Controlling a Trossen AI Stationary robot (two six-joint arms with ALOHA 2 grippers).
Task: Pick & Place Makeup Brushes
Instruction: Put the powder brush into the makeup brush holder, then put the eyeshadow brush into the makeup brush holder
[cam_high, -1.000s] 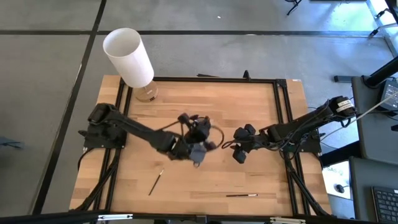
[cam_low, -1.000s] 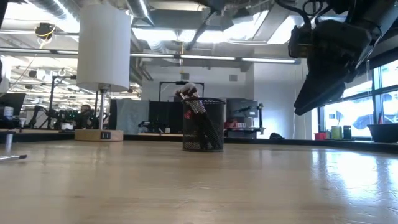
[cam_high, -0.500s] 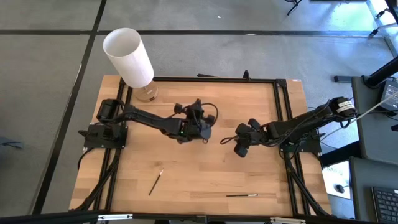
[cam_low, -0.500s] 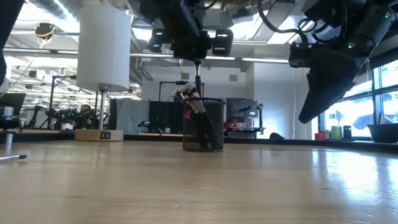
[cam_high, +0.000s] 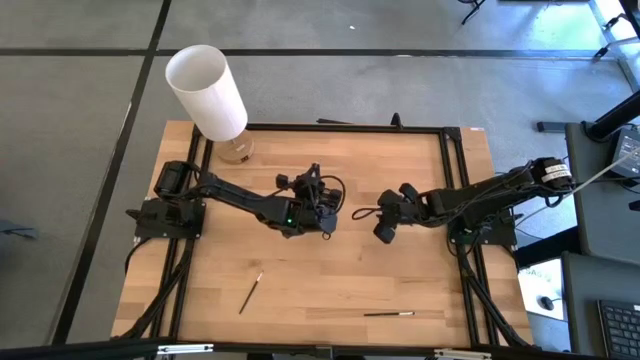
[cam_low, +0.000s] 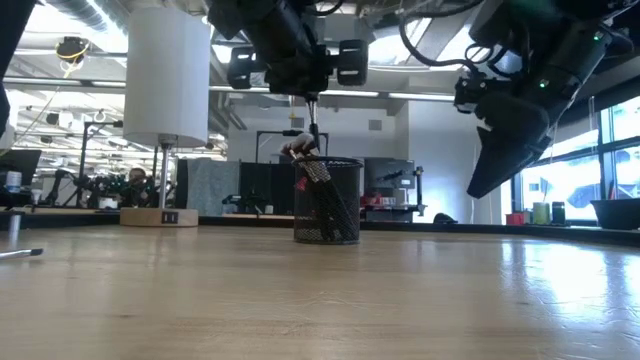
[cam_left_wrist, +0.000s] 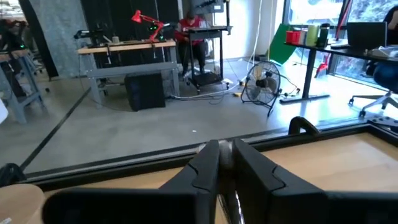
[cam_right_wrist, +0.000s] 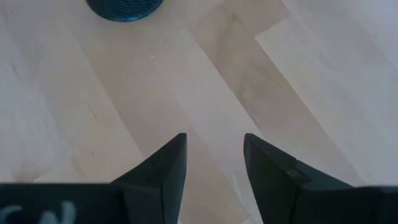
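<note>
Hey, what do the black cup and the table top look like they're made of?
The black cup looks like wire mesh, probably metal: brushes show through its wall. The table top looks like pale wood planks with a smooth finish, with visible grain and board seams.

Even overhead light brightens the wooden table (cam_high: 330, 290), with only faint shadows. From table height, ceiling strip lights (cam_low: 330, 93) and a window (cam_low: 570, 185) at three o'clock glare, leaving both arms as silhouettes. Nearby tabletop is blurred; the wrist views look soft.
</note>
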